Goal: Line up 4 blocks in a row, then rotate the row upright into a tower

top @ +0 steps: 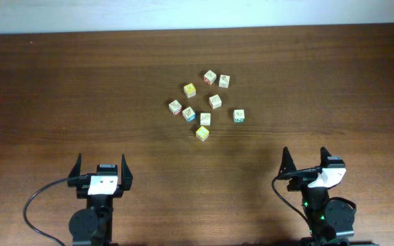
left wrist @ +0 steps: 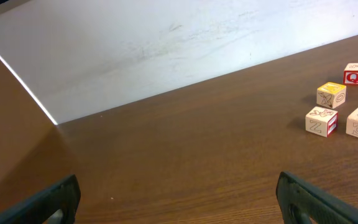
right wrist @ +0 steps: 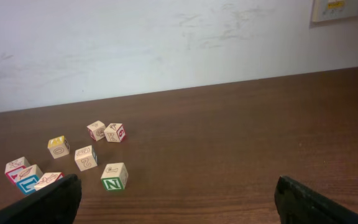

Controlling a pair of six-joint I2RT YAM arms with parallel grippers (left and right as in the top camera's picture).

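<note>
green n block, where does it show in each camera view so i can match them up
Overhead: the green N block sits just right of centre, the rightmost cube of the cluster.
Left wrist: not in it.
Right wrist: lower left, its green N facing the camera.
Shared landmark: the table's far edge against the white wall, seen in all three views.

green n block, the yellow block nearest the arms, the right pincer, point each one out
green n block (right wrist: 114,177), right wrist view, middle of the block, just above the letter
yellow block nearest the arms (top: 202,132), overhead view, its top face
right pincer (top: 305,157), overhead view, midway between its open fingertips
</note>
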